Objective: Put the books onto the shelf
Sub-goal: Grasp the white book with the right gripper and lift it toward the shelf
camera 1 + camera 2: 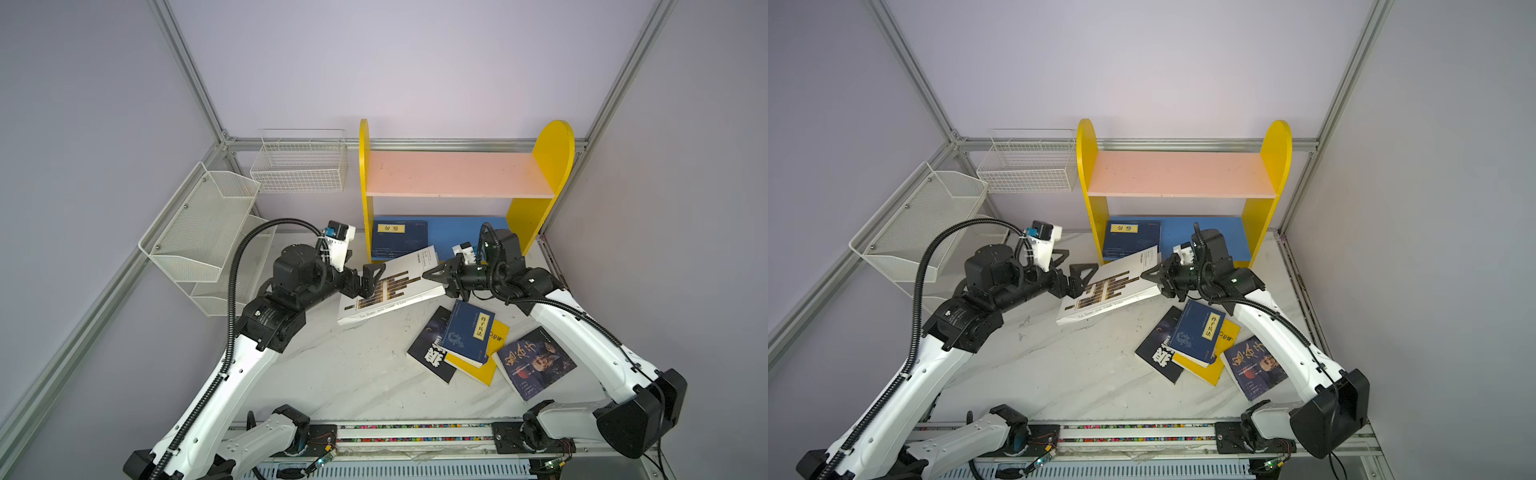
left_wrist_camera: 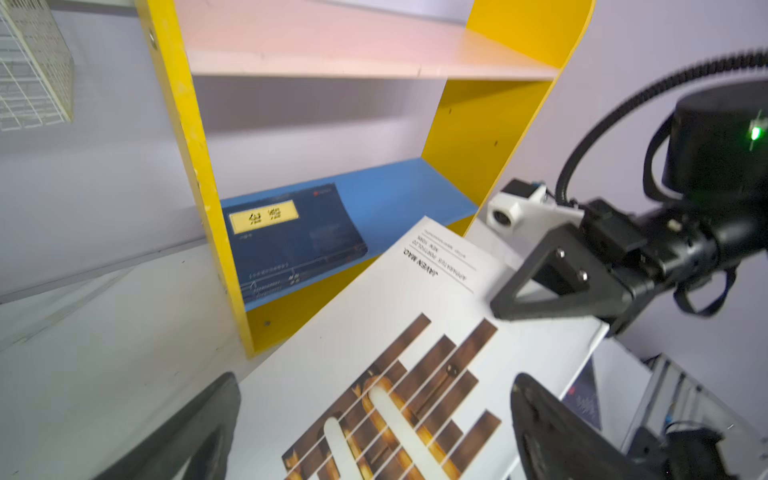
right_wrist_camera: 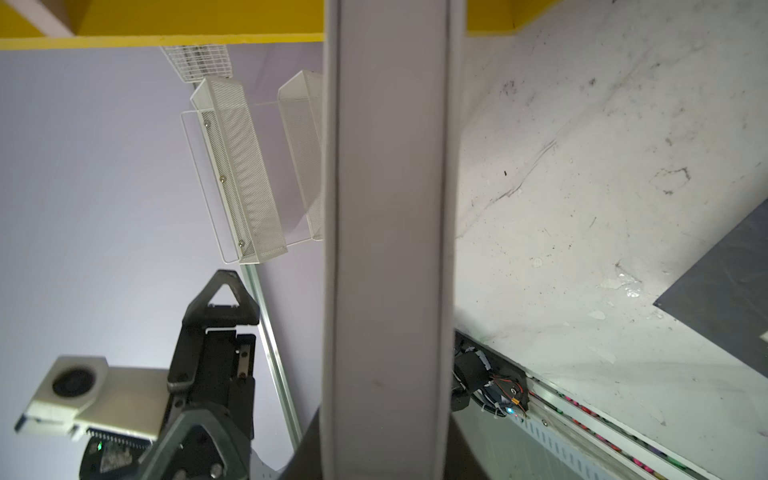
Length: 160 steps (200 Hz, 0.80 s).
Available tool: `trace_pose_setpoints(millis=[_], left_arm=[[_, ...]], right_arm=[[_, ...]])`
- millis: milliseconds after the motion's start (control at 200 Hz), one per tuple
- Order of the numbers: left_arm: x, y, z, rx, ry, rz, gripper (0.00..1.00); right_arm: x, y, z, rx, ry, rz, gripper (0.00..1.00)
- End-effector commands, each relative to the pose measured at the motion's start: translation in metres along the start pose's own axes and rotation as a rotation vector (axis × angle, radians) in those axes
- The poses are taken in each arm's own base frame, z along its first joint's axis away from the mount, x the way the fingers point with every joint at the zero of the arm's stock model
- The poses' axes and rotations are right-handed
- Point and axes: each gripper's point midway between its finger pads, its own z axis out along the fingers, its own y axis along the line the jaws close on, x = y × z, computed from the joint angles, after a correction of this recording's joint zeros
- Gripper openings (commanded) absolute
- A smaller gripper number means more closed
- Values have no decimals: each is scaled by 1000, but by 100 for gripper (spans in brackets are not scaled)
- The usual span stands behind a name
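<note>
The right pincer (image 1: 432,279) clamps the large white book (image 1: 395,301) at its three-o'clock edge, the left pincer (image 1: 369,282) gapes free above the cover, the book tilted before the shelf (image 1: 548,166) at twelve o'clock, so next, likely, lift it toward the pink board.

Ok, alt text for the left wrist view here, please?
A large white book with a brown striped cover graphic fills the foreground, one edge clamped by the right pincer. The left pincer stands open, a finger either side of the near end. Behind, a navy book lies flat on the blue lower board of the shelf.
</note>
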Motion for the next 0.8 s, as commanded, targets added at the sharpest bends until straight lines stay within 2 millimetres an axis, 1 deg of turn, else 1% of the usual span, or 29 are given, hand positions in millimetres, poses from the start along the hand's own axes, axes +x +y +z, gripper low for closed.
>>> trace_pose_setpoints(millis=[0, 85, 135, 190, 290, 365, 425, 455, 470, 485, 575, 615, 655, 715, 795], left_arm=[[-59, -18, -8, 223, -125, -214, 100], [-73, 4, -6, 295, -166, -355, 100], [-81, 13, -9, 313, -214, -376, 100], [-82, 22, -10, 287, -235, -363, 100], [-73, 39, -7, 188, -209, -319, 100], [-64, 53, -5, 122, -188, -306, 100], [-59, 58, -3, 110, -181, -318, 100], [-58, 59, -3, 110, -185, -326, 100], [-57, 60, -2, 111, -184, -329, 100], [-57, 60, -2, 113, -187, -329, 100], [-57, 62, -4, 101, -204, -331, 100], [-57, 64, -5, 90, -209, -326, 99], [-59, 64, -7, 78, -213, -318, 100], [-60, 66, -11, 59, -215, -304, 100], [-62, 67, -15, 38, -222, -287, 100]], right_arm=[[4, 44, -42, -28, -103, -204, 0], [8, 69, -64, -38, -146, -298, 0], [9, 83, -74, -48, -166, -347, 0], [8, 100, -85, -62, -196, -399, 0], [5, 127, -104, -85, -270, -478, 0], [0, 145, -114, -109, -327, -533, 0], [-10, 158, -119, -109, -384, -568, 0], [-11, 165, -123, -119, -402, -595, 0], [-19, 167, -118, -109, -413, -607, 0], [-22, 167, -115, -103, -416, -612, 1], [-47, 184, -109, -81, -487, -669, 1], [-55, 188, -105, -77, -493, -685, 1], [-68, 192, -104, -78, -509, -699, 1], [-89, 194, -109, -77, -538, -700, 1], [-122, 189, -126, -79, -568, -687, 0]])
